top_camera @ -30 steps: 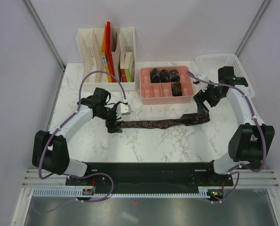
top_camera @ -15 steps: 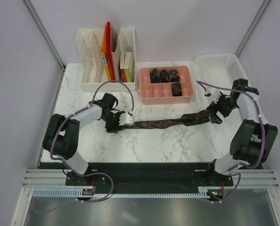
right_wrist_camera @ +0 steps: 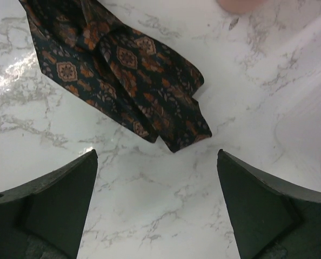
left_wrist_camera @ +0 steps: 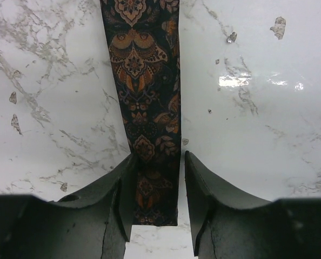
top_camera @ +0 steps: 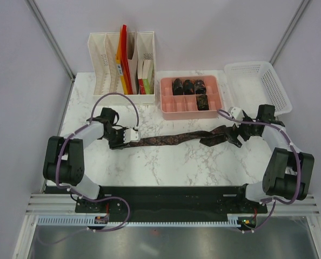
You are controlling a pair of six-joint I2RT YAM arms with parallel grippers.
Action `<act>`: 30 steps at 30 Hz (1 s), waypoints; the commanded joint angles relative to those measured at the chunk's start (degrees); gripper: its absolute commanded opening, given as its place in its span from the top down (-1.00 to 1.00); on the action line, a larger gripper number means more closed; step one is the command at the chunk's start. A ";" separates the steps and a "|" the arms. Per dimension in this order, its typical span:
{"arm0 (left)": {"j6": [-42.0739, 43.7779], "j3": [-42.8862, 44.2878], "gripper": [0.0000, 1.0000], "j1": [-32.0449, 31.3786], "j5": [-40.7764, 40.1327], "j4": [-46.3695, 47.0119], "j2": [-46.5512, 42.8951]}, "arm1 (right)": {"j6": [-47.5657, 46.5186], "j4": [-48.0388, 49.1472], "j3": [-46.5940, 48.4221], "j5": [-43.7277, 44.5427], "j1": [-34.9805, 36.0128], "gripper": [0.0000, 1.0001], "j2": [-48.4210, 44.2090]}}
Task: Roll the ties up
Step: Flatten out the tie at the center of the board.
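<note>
Lying flat across marble surface [top_camera: 166, 167]: unrolled tie [top_camera: 171, 139], narrow end leftward, wide folded end rightward. Roll seemingly just beginning. Left tool [left_wrist_camera: 158, 157] straddling narrow end, fingers barely apart, not visibly pinching. Right tool [right_wrist_camera: 156, 154] gaping wide, gripping nothing, wide end just ahead. Next move likely needing left pinching tip, turning it over; right steadying. Rolled ties [top_camera: 187, 85] sitting in pink tray [top_camera: 192, 114].
</note>
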 commanded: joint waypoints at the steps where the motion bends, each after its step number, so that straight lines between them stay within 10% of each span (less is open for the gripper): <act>1: 3.79 0.05 0.05 0.43 1.53 -2.79 -2.43 | 4.01 10.61 -2.49 -3.55 3.24 -0.96 -1.23; 10: -4.19 8.74 -0.18 4.02 13.22 -12.99 -7.70 | 4.81 15.62 -2.66 -1.78 6.15 -0.72 1.24; 30: -17.30 24.14 0.07 15.98 15.16 -25.47 10.66 | 1.74 16.95 -2.49 5.16 12.74 0.99 1.06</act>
